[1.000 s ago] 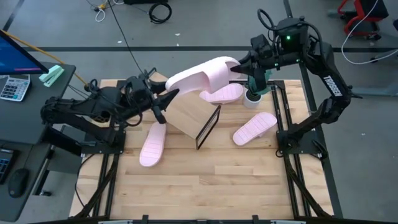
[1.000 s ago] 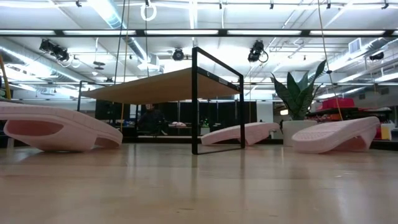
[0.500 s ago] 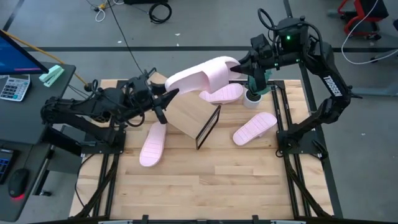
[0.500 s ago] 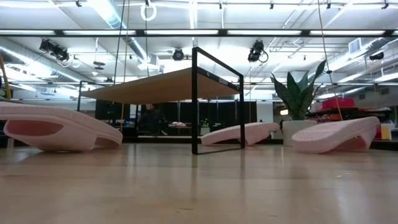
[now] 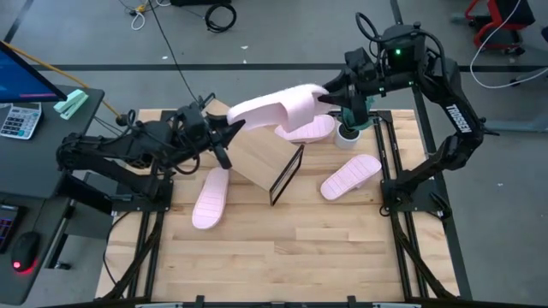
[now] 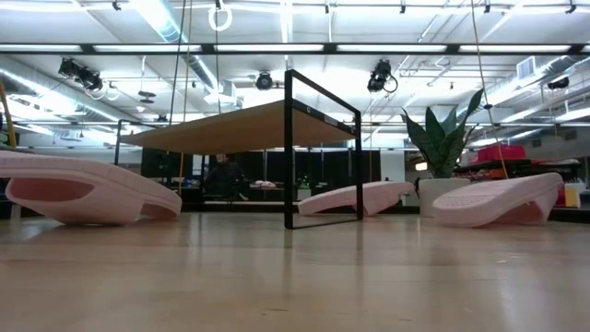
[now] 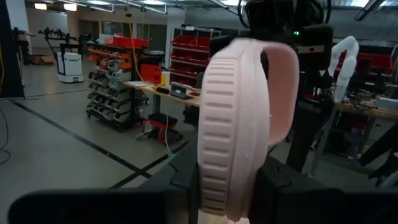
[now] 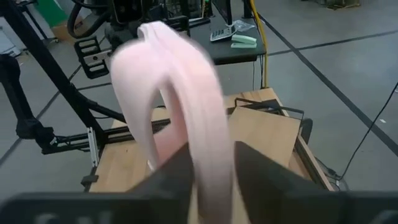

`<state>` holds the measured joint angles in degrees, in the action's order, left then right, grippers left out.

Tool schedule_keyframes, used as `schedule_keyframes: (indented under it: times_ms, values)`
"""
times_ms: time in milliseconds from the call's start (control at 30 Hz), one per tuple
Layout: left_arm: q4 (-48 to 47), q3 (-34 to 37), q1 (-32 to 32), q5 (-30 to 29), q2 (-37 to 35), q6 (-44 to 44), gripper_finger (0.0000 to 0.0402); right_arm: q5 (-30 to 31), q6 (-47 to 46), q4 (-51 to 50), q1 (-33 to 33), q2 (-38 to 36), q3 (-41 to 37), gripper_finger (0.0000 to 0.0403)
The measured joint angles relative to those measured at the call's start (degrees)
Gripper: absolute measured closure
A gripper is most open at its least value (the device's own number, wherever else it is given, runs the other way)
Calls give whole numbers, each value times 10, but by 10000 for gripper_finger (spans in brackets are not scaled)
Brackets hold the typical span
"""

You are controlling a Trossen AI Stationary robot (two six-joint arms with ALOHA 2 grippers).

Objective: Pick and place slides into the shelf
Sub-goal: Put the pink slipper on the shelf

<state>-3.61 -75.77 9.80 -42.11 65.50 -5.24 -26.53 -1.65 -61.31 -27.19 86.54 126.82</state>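
Aloft, slide (image 5: 276,106) spans left tool (image 5: 228,130) to right tool (image 5: 328,92), on edge, left tool gripping it, right tool letting go.

Grey concrete floor (image 5: 274,34) crossed by dark cables surrounds the slatted wooden tabletop (image 5: 282,257); red storage shelving (image 7: 121,62) lines the room.

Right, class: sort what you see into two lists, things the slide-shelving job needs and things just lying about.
Job:
- raised slide between left hand and right hand
- slides on the table
- shelf

Lying about:
- potted plant
- calculator
- mouse
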Motion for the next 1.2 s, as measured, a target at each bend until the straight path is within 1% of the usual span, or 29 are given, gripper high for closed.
schedule_keyframes:
  times_ms: [133,267,367,433,533,600,667,733,833,1033,1100,1200]
  values:
    - [2,0,0,-14,0,1,323,12,2,-2,-1,-1,0,199]
    - [4,0,0,-49,-6,-7,323,44,4,-3,-1,-3,0,161]
    - [3,0,0,-107,-8,-32,323,72,13,-3,-1,-7,0,146]
    - [2,0,1,-158,-10,-69,320,99,19,-4,0,-13,0,142]
    - [3,0,2,-241,-12,-151,320,128,23,-3,0,-21,0,142]
    - [-6,0,9,-296,-11,-207,325,133,23,-5,-1,-25,0,144]
    - [-31,0,17,-342,-11,-258,325,139,23,-8,-1,-28,0,146]
    - [-80,0,30,-373,-11,-318,325,146,21,-17,0,-28,0,149]
    - [-185,0,51,-396,-11,-446,325,147,19,-30,0,-29,0,153]
    - [-404,11,82,-423,-7,-751,325,147,19,-31,0,-29,0,158]
    - [-449,29,87,-425,-7,-837,324,147,18,-31,0,-29,0,158]
    - [-479,60,88,-434,-7,-936,325,147,18,-34,0,-29,0,158]
